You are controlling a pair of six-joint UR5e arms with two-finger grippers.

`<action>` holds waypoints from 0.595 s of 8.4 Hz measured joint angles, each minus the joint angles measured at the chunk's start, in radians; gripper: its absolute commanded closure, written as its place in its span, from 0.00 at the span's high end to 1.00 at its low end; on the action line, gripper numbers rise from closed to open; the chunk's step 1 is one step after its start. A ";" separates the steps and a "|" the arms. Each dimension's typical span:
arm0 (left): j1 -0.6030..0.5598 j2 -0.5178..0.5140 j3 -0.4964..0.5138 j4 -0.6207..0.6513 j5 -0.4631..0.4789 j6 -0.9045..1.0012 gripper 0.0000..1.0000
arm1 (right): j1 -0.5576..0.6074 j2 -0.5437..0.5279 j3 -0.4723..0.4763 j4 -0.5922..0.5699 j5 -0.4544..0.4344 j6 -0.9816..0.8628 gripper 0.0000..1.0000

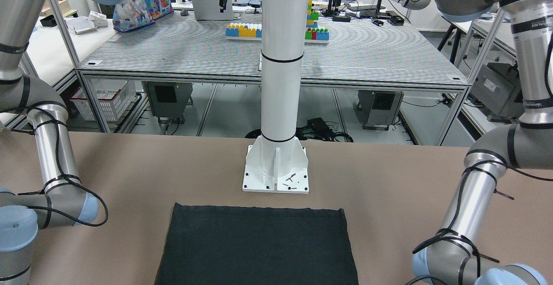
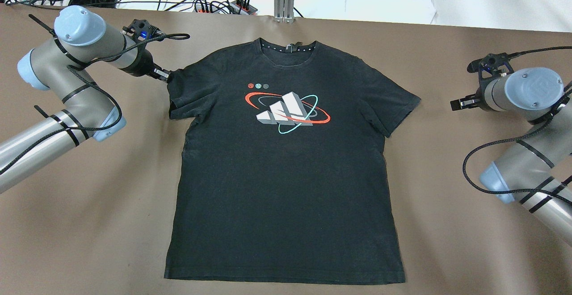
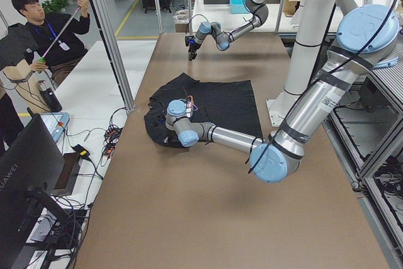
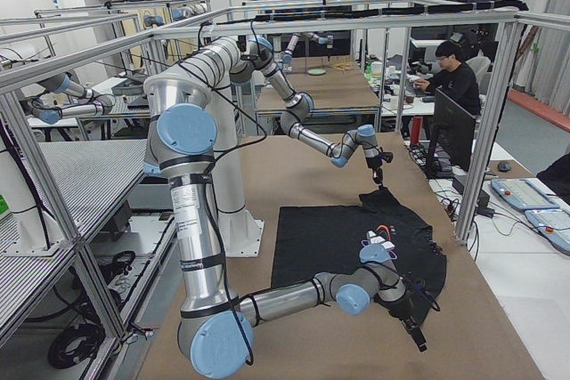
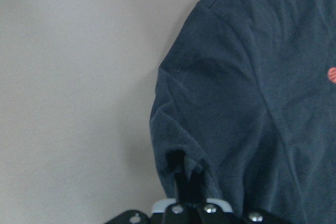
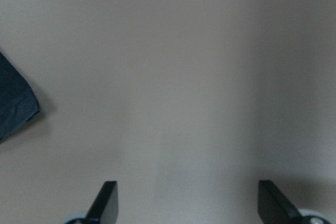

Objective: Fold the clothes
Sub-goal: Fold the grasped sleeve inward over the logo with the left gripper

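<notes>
Flat black soft-fabric T-shirt (image 2: 286, 187), likely light and floppy: left gripper (image 2: 164, 76) pinches its sleeve (image 2: 181, 94) edge, a good hold; right gripper (image 2: 456, 104) gapes open.

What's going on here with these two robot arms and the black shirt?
Two robot arms are set to fold a black T-shirt that lies flat, print up, on the brown table. The left gripper has its fingers pinched shut on the edge of one sleeve. The right gripper holds nothing: its fingers are open over bare table, apart from the other sleeve. No fold shows yet.
</notes>
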 measured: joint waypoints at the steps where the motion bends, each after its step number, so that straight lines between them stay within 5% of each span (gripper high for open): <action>1: 0.005 -0.033 -0.020 0.039 0.002 -0.052 0.00 | 0.000 0.000 0.001 0.000 0.000 0.000 0.94; 5: 0.142 -0.182 -0.032 0.183 0.136 -0.199 0.00 | -0.003 0.000 0.002 0.000 0.001 0.001 0.94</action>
